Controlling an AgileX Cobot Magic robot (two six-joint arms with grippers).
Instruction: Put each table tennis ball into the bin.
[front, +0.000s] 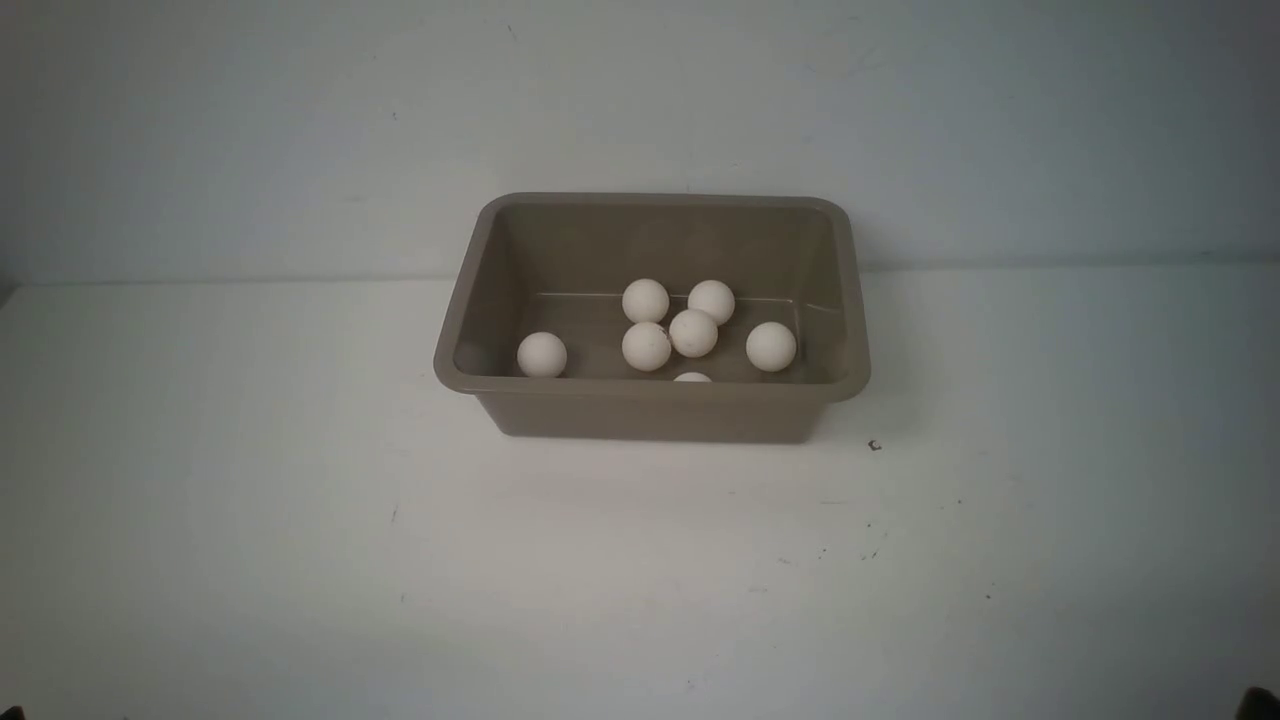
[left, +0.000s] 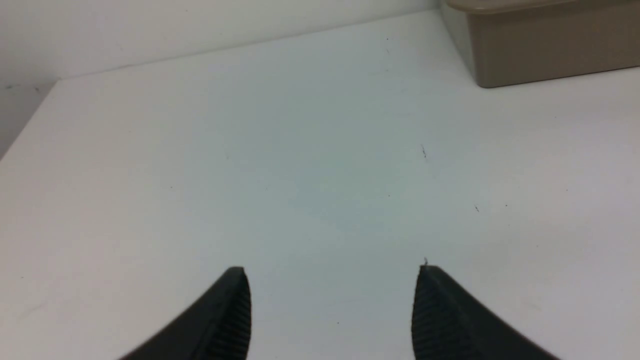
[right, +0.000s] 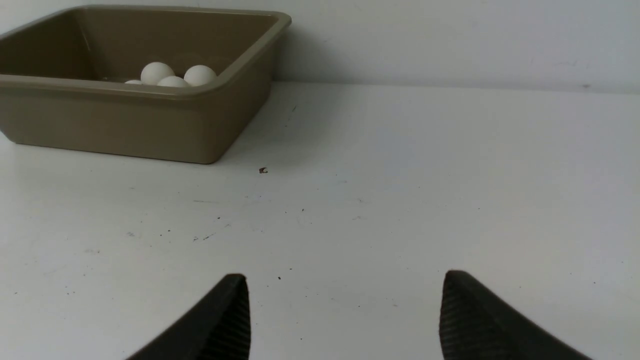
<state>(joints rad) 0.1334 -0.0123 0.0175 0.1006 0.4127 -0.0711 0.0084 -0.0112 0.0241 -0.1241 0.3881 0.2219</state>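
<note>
White table (front: 250, 520) — balls (front: 692, 332) binned (front: 650, 410), fingers (right: 235, 320) apart.

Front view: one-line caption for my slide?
Seven white balls rest inside the grey-brown bin on a white table.

A plain white counter (front: 300, 520) runs back to a bare, pale wall (front: 250, 120), meeting it in a straight seam. Small dark specks and scuffs (front: 873, 446) dot the counter's surface. The light is soft, dimmer toward the corners.
</note>
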